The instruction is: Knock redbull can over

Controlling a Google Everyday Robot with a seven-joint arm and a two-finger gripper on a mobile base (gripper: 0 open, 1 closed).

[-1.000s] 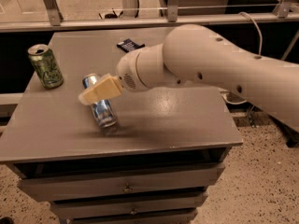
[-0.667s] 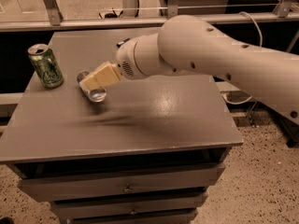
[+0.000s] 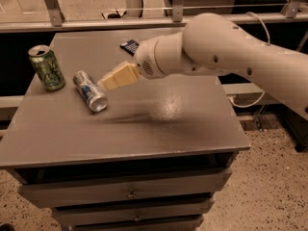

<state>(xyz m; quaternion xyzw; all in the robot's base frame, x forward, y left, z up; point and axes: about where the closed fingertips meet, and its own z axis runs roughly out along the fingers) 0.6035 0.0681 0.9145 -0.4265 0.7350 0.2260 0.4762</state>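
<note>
Two cans sit on a grey drawer cabinet (image 3: 192, 129): one redbull can (image 3: 90, 91) lying on its side and one green can (image 3: 46, 67) upright beside it. The gripper (image 3: 105, 83), open and empty, hovers just right of the redbull can. One dark packet (image 3: 129, 46) lies behind.

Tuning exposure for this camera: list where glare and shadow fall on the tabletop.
Camera view: a bright sheen on the table below the arm; a soft dark shadow streak left of it, reaching toward the redbull can, lying on its side, whose near end glints; the gripper hangs just right of that can.
</note>
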